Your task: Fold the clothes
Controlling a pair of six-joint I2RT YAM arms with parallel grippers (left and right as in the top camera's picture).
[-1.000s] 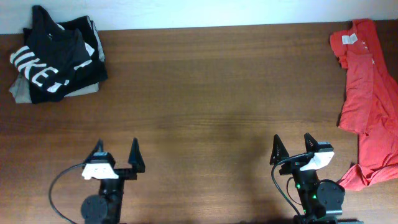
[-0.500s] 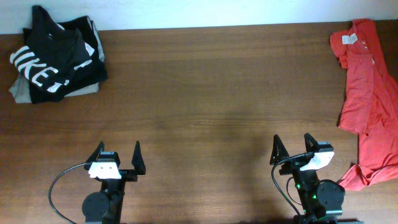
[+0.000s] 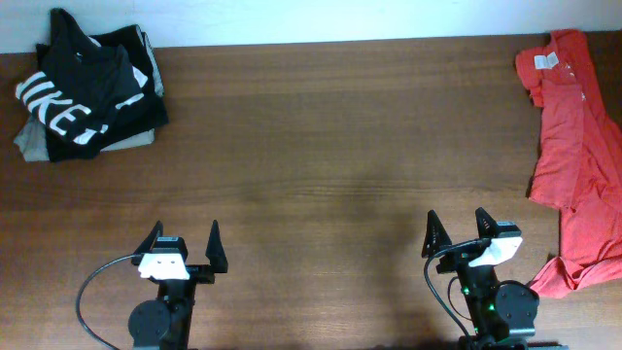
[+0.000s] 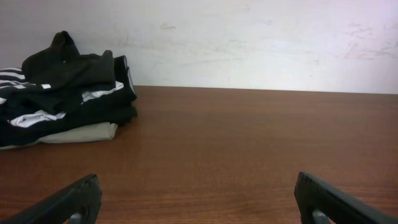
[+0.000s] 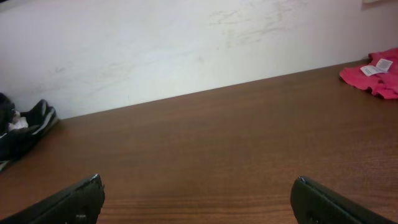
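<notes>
A black T-shirt with white block letters (image 3: 83, 92) lies folded on top of a small pile at the table's far left corner; the left wrist view shows that black shirt (image 4: 68, 93) at the left. A red-orange T-shirt (image 3: 575, 156) lies spread and rumpled along the right edge; only its collar end (image 5: 376, 76) shows in the right wrist view. My left gripper (image 3: 183, 239) stands open near the front edge, left of centre, with nothing between its fingers. My right gripper (image 3: 459, 229) is open too, empty, at the front right, just left of the red-orange shirt's lower hem.
Under the black shirt lies a folded beige garment (image 3: 34, 144). A white wall (image 4: 249, 43) runs along the far edge of the brown wooden table (image 3: 330, 146). Black cables loop beside both arm bases.
The left gripper has drawn back a little toward the front edge and straightened. The right arm and both shirts have not moved.
</notes>
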